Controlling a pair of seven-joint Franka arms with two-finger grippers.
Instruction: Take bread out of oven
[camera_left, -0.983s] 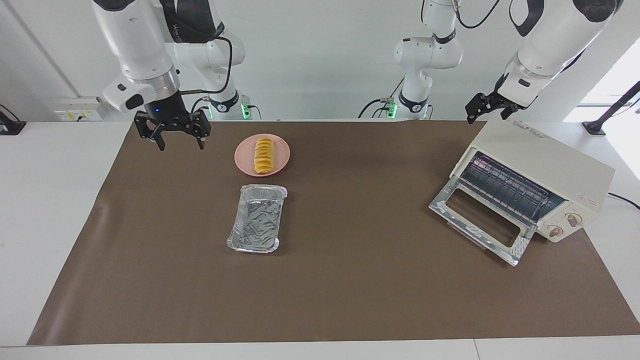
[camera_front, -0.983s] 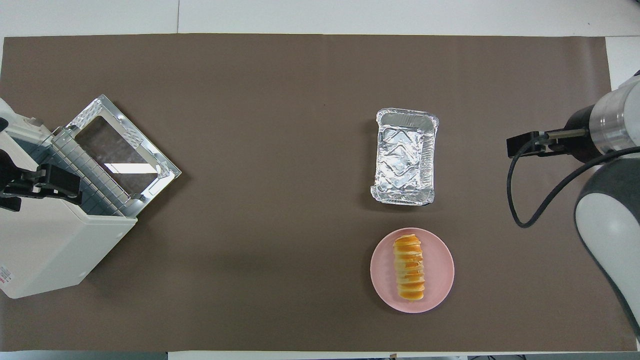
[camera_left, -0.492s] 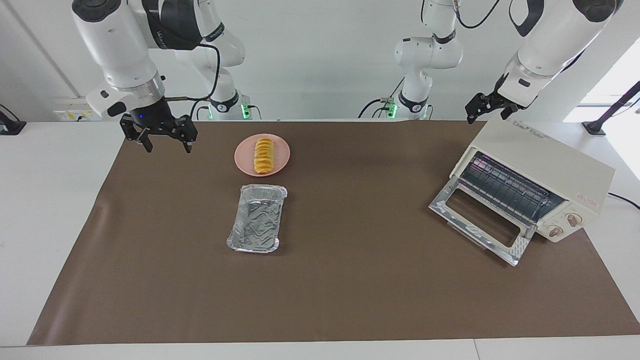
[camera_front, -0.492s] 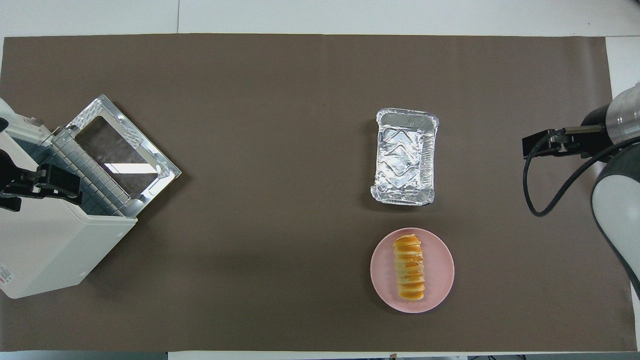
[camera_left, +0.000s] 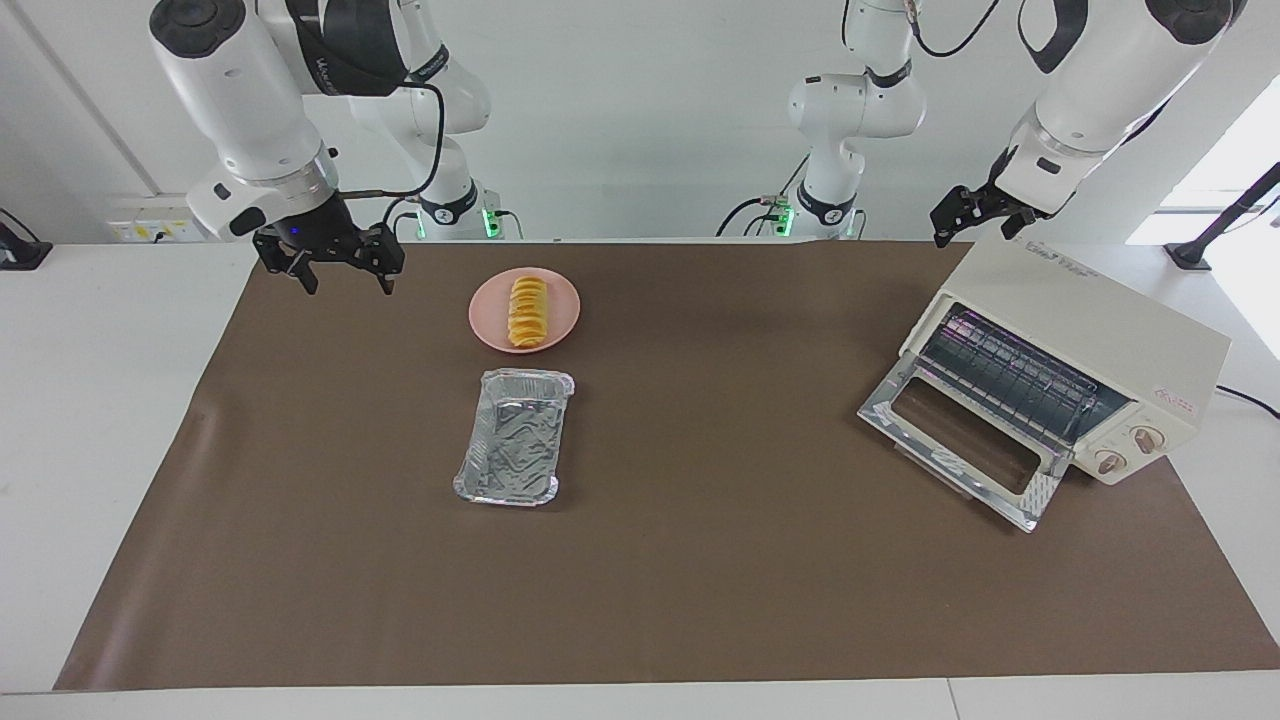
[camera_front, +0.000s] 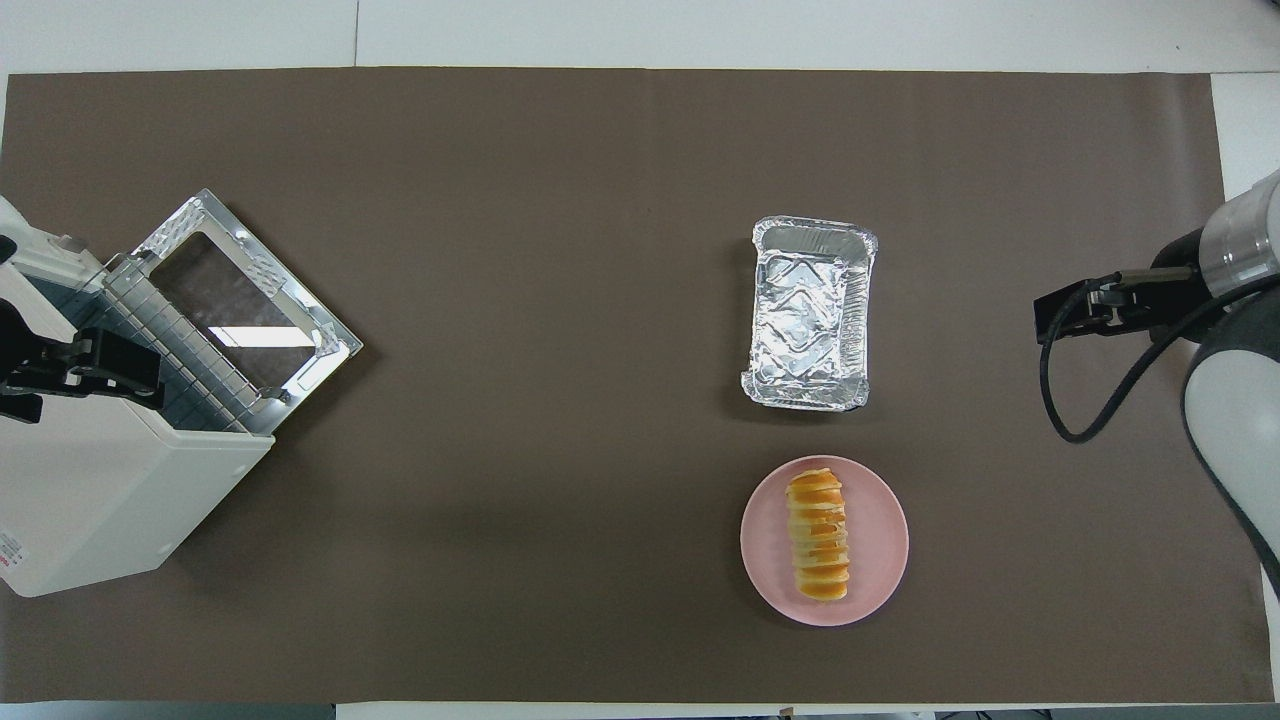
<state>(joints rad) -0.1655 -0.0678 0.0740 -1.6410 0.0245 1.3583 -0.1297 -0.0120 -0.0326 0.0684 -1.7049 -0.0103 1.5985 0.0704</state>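
Note:
The bread (camera_left: 527, 312) (camera_front: 818, 536), a ridged golden loaf, lies on a pink plate (camera_left: 563, 303) (camera_front: 880, 540) on the brown mat. The cream oven (camera_left: 1100, 330) (camera_front: 90, 500) stands at the left arm's end with its glass door (camera_left: 960, 440) (camera_front: 250, 300) dropped open and a bare wire rack (camera_left: 1010, 375) inside. My right gripper (camera_left: 345, 287) (camera_front: 1060, 315) hangs open and empty over the mat's corner at the right arm's end, apart from the plate. Over the oven's top hovers my left gripper (camera_left: 965, 225) (camera_front: 90, 365), open and holding nothing.
An empty crinkled foil tray (camera_left: 515, 435) (camera_front: 810, 312) sits beside the plate, farther from the robots. The brown mat (camera_left: 700, 560) covers most of the white table.
My right gripper shifted a little toward the right arm's end of the table, then came back slightly. The left arm, bread and oven have not moved.

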